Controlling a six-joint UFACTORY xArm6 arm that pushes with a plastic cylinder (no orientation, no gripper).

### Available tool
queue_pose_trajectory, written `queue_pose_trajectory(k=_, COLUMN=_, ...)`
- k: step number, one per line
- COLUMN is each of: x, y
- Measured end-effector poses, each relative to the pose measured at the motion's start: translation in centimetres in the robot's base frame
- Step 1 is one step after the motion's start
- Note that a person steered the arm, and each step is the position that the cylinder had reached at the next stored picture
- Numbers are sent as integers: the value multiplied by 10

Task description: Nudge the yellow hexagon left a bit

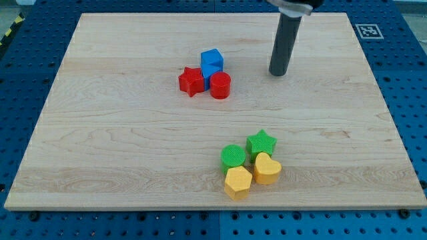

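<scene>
The yellow plastic hexagon (237, 181) was found near the bench's near edge, right of centre, packed into a tight cluster: the green round block (233, 157) was touching it on the far side, and the yellow heart-shaped block (267, 168) was touching it on the right. The green star (261, 143) was set just beyond those two.

The dark rod's tip (278, 73) was placed well apart from the hexagon, on the far half of the pale wooden bench (120, 133), to the right of the red-and-blue group. No hand was fitted, so no open or closed state could be told.

The main risk was judged to be crowding: a leftward push would have to be started from the hexagon's right side, where the heart was pressed against it, so the heart or the green round block could be dragged along. Overshoot was a lesser risk.

Counted: two yellow blocks, two green, a red star (191, 81) and a red cylinder (220, 86), and two blue blocks, one a cube (212, 59) and one (209, 74) partly hidden.
</scene>
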State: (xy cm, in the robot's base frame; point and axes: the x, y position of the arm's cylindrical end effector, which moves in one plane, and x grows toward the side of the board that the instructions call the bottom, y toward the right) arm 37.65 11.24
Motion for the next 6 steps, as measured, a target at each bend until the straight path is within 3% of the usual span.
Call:
queue_pose_trajectory(k=1, x=7, y=4)
queue_pose_trajectory(k=3, x=136, y=102)
queue_pose_trajectory(k=5, x=225, y=69)
queue_pose_trajectory(k=6, x=228, y=65)
